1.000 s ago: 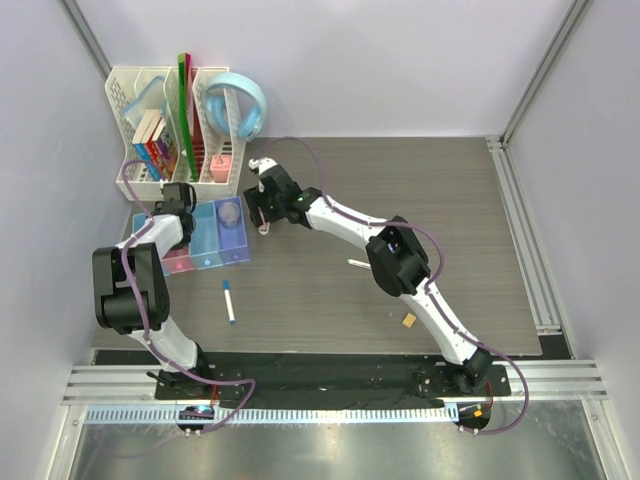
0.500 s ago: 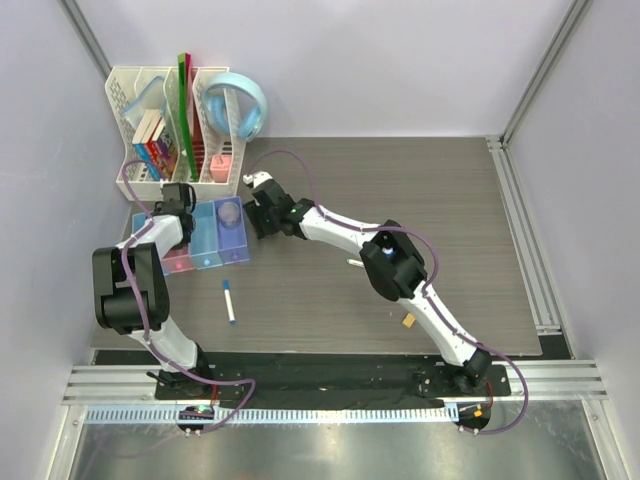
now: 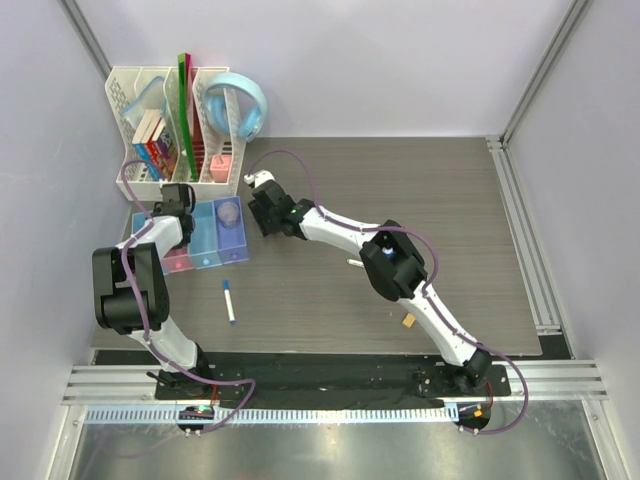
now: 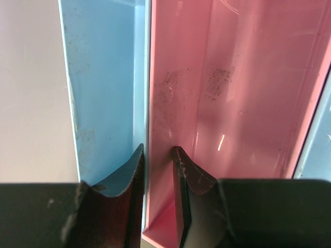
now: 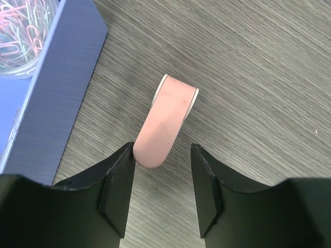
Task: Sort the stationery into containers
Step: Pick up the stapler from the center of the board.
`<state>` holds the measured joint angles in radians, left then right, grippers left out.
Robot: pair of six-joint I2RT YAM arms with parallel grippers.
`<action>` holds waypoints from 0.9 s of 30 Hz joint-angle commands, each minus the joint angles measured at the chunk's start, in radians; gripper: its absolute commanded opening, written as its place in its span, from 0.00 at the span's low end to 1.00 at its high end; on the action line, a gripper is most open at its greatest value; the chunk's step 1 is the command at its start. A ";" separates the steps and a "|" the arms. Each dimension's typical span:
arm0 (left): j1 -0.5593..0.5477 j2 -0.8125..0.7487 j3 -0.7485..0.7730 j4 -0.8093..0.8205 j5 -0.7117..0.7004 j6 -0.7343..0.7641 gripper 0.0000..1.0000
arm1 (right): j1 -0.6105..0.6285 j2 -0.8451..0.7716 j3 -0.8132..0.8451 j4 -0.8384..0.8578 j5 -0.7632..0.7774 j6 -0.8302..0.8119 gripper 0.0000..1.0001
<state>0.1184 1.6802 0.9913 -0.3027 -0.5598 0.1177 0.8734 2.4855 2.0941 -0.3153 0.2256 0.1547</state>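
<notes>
Top cam gives you the whole row of containers (image 3: 205, 235) at the left edge of the counter (image 3: 450, 200), just in front of the white file organizer (image 3: 170, 130). Only the left wrist cam shows the grip. The left tool (image 4: 157, 149) is nearly closed, one finger on each side of the shared wall btw. the end blue bin and the pink bin, pinching that wall.

The white marker (image 3: 229, 301) w/ blue cap lies on the counter in front of the row, apart from both arms.

The pink eraser (image 5: 168, 121) is hidden under the arm in the top cam, but the right wrist cam shows it well. It is pinkish, rounded at the near end, w/ a white rim at the far end. It lies flat just beside the purple bin's outer wall. The right tool (image 5: 162, 150) is about half open around its near end. One finger touches it, the other stands apart, so there is no grip yet. A clear tub of paper clips (image 5: 20, 31) sits in the purple bin.

Further right lie the thin pen (image 3: 357, 263), beside the right arm, and the tan eraser (image 3: 408, 321), near the front edge. The widest room for moving is on the right side of the counter, up to the metal rail.
</notes>
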 commanded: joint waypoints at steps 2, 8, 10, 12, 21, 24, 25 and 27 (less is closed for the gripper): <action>0.017 0.055 -0.045 0.004 0.032 -0.007 0.23 | 0.012 -0.050 0.021 0.035 0.034 -0.010 0.53; 0.018 0.062 -0.045 0.007 0.035 -0.003 0.24 | 0.019 -0.036 0.058 0.033 0.035 -0.007 0.52; 0.017 0.061 -0.046 0.007 0.038 -0.004 0.23 | 0.019 -0.030 0.075 0.035 0.038 -0.010 0.51; 0.018 0.058 -0.048 0.008 0.040 -0.004 0.23 | 0.021 -0.019 0.084 0.036 0.058 -0.021 0.47; 0.018 0.052 -0.065 0.019 0.044 0.005 0.23 | 0.021 -0.004 0.092 0.045 0.083 -0.060 0.28; 0.018 0.050 -0.065 0.019 0.044 0.007 0.23 | 0.021 -0.002 0.087 0.048 0.080 -0.067 0.30; 0.018 0.049 -0.066 0.019 0.044 0.007 0.23 | 0.021 -0.002 0.086 0.047 0.078 -0.070 0.29; 0.018 0.047 -0.066 0.020 0.046 0.005 0.23 | 0.021 0.001 0.084 0.048 0.075 -0.073 0.31</action>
<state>0.1184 1.6798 0.9771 -0.2699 -0.5621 0.1398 0.8883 2.4859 2.1544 -0.3061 0.2802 0.1036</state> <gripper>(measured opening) 0.249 0.308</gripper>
